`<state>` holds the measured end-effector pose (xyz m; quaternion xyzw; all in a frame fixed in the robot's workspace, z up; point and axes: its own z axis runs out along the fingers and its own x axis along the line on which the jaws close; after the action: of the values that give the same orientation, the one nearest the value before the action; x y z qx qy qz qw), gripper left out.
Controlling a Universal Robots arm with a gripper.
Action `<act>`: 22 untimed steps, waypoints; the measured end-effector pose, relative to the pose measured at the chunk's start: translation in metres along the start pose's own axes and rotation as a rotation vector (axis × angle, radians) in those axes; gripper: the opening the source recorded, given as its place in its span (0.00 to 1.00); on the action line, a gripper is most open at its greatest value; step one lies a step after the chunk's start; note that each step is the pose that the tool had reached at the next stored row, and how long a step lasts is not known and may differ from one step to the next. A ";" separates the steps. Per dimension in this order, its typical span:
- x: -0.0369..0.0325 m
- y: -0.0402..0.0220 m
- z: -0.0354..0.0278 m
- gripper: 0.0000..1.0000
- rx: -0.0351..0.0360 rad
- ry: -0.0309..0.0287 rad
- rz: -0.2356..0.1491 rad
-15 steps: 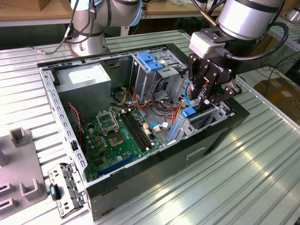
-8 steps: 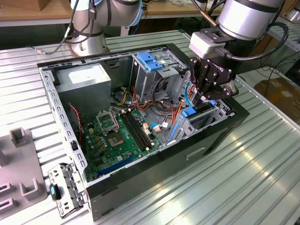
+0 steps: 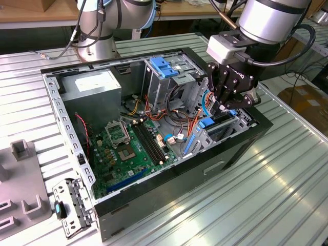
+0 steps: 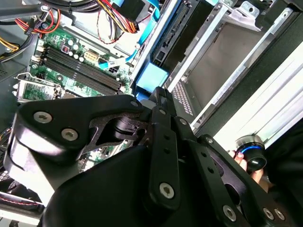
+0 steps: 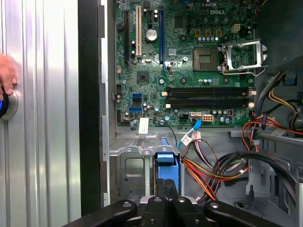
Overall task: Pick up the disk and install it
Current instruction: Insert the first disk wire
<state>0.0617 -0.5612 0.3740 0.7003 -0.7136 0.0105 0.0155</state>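
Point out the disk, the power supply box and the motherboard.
disk (image 5: 166, 164): first wrist view, on its blue rail.
power supply box (image 3: 97, 105): exterior view, on its grey side.
motherboard (image 3: 130, 154): exterior view, beside the processor socket.

In the first wrist view, saw only one blue end of the flat silver-metal disk with blue plastic side rails (image 5: 166, 163); lost the rest behind the black gripper (image 5: 165, 198). Could not make out its label face. Caught only part of a person's hand (image 5: 4, 75) at that picture's edge, over the ribbed metal counter (image 5: 47, 142). Caught only the lower stretch of the silver robot arm (image 3: 269, 18) in the exterior view, cropped by the edge.
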 end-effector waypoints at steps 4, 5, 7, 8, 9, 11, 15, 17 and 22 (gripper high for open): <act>0.0000 0.0000 0.0001 0.11 0.0000 0.0000 0.000; 0.0000 -0.0006 0.0002 0.11 0.0001 -0.0001 0.000; 0.0000 -0.0023 0.0002 0.11 0.0000 0.0000 0.000; -0.0001 -0.0037 0.0001 0.11 0.0000 0.0001 0.000; -0.0001 -0.0051 0.0002 0.11 0.0000 0.0001 0.000; -0.0002 -0.0092 0.0002 0.11 0.0000 0.0001 0.000; -0.0003 -0.0173 0.0002 0.11 0.0000 0.0001 0.000; -0.0004 -0.0209 0.0003 0.11 0.0000 0.0001 0.000; -0.0006 -0.0262 0.0003 0.11 0.0001 0.0003 -0.003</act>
<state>0.0879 -0.5612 0.3735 0.7015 -0.7125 0.0106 0.0155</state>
